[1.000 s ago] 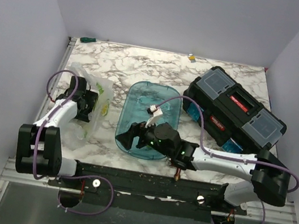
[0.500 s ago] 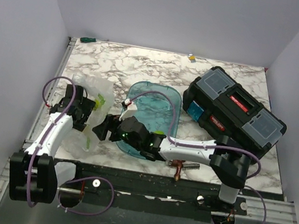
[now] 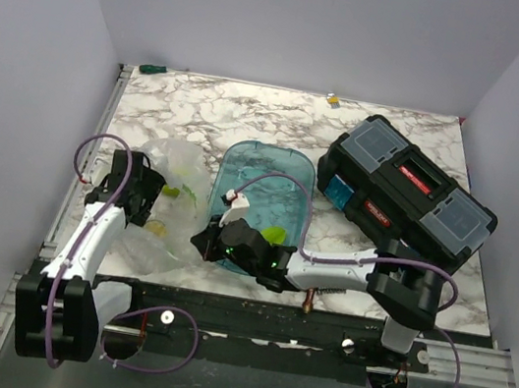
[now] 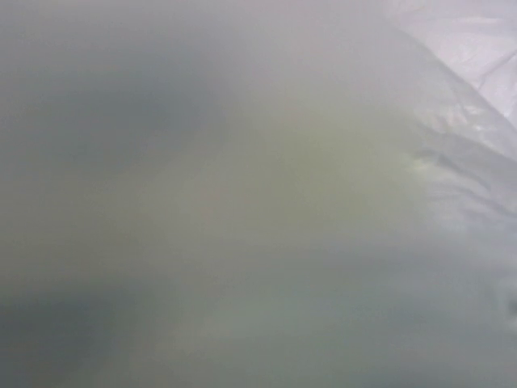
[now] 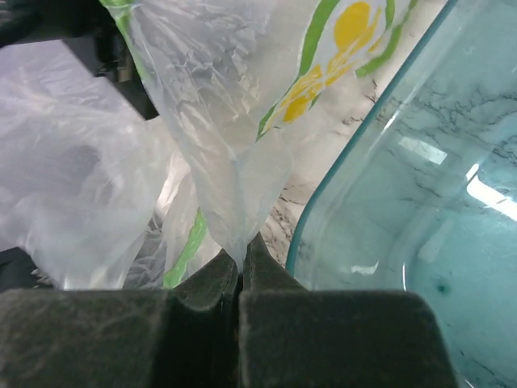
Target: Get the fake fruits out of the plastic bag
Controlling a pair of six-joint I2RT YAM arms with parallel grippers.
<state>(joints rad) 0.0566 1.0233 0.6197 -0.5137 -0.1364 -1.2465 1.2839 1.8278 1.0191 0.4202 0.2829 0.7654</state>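
- Step in hand: opening or upending the thin, crinkled, clear plastic bag to get the fruit out. One green piece already lies in the tray.
- The bag lies on the white marble-patterned table, left of the translucent teal oval tray, and is bunched up between the two claws.
- Right claw: jaws fully closed, pinching a thin fold of the bag film just beside the tray rim. The film fans up from the tips, and green and yellow print shows on it.
- Left claw: spread wide and pressed into the bag's far-left side. Its wrist view is fogged by film on the lens, but it grips nothing.
- Small glossy plastic fake fruits: a green one is seen in the tray. The yellow-green patches seen through the film may be fruit or print.
- Next move, a guess: lift the pinched fold so the contents slide toward the open end, or the left claw reaches in.
- Risk: the thin film could slip or tear.
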